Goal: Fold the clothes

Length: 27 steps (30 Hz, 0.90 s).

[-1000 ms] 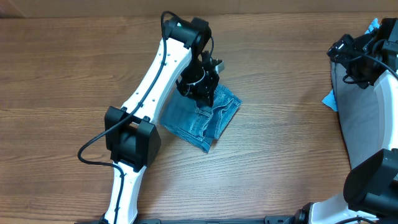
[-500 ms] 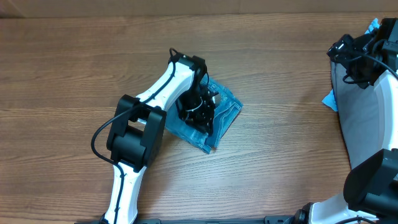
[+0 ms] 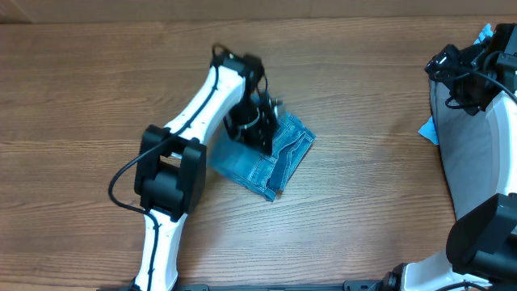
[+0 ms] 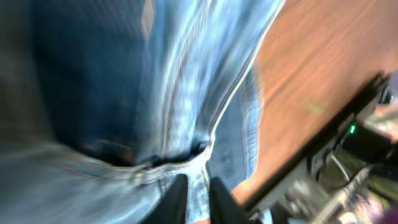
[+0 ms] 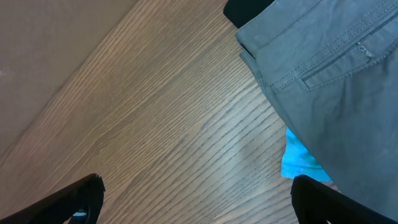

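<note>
The jeans (image 3: 279,158) are sitting folded small at the middle of the worktop (image 3: 363,202), under the left end effector (image 3: 262,133), which is nearly closed. The right end effector (image 5: 199,196) is hanging wide open and empty over shorts (image 5: 336,81) at the right edge, which look to be waiting their turn.

Robotics lab: cabled arms (image 3: 202,105) on wooden table (image 3: 363,202)

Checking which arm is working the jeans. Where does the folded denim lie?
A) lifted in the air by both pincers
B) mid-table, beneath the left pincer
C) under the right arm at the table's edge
B: in the overhead view the folded denim lies in the middle of the table under the left pincer; the right pincer hangs open over a grey garment.
</note>
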### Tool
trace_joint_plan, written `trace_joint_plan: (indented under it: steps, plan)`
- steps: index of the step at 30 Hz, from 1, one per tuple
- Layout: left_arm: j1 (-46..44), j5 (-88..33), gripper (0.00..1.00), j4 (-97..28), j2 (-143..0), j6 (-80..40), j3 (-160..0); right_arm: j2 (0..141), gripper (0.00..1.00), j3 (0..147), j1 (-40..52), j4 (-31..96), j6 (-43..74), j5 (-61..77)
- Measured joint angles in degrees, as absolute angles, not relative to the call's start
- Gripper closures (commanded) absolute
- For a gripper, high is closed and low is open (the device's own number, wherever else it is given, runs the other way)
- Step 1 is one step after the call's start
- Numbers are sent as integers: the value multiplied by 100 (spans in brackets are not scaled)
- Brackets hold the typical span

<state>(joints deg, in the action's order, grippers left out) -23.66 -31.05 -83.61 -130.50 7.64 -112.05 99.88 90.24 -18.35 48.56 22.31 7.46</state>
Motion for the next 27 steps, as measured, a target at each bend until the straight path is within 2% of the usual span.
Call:
trace_joint_plan:
  steps: [1,2,3,8,13,20,27]
  plan:
    - [-2327,-3052,41,-8361,-13050,768,-11461,9988,0,9024,-1835,4856,2231,744]
    - [-2274,-3006,5,-8364,-13050,777,-11695,9988,0,9024,-1835,4856,2231,742]
    - [-2220,-2971,0,-8324,-13050,781,-11889,9988,0,9024,-1835,4856,2228,744]
    - [-1870,-2794,0,-8202,-13050,790,-12300,9988,0,9024,-1835,4853,2228,744]
    - [-1100,-2543,0,-8031,-13050,843,-12298,9988,0,9024,-1835,4858,2231,744]
    - [-60,-3122,0,-7531,-13050,1225,-11581,9988,0,9024,-1835,4856,2228,746]
    - [-132,-3822,0,-7100,-13050,1470,-10388,9988,0,9024,-1835,4856,2228,746]
